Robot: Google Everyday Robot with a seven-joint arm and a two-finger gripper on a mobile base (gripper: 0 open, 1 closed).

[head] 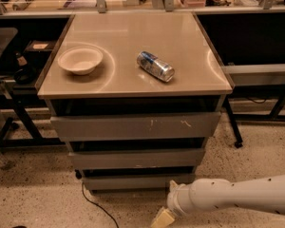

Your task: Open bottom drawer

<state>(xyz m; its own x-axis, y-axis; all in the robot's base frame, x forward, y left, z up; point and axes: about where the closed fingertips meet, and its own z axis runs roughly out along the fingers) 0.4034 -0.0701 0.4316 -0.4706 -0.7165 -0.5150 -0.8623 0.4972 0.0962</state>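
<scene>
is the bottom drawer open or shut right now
Shut. The bottom drawer shows only its front, no tray interior; the hand is near the floor, just below its right part.

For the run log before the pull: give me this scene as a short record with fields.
target: bottom drawer, shut, no interior showing
other drawers: top drawer and middle drawer, both shut
arm: gripper low by the floor, in front of the bottom drawer's right end, apart from it
cabinet top: bowl on the left, can lying on its side to its right
</scene>
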